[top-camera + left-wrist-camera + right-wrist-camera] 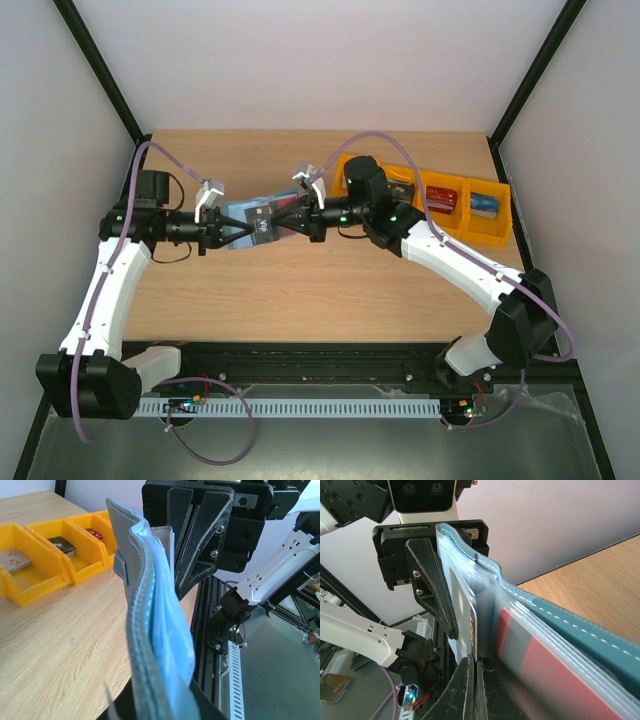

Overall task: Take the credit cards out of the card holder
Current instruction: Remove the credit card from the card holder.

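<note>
- The card holder hung in the air above the table's middle, clamped by the left gripper from its 9 o'clock side.
- The right gripper, at the holder's 3 o'clock, was pinched closed on the edge of a grey card seated in a pale inner pocket.
- A red card sat in another pocket.
- Step in hand, as I judged it: drawing the grey card out.
- Next called for a straight pull toward 3 o'clock while the left held firm, then a drop into the orange bins at 2 o'clock.
</note>
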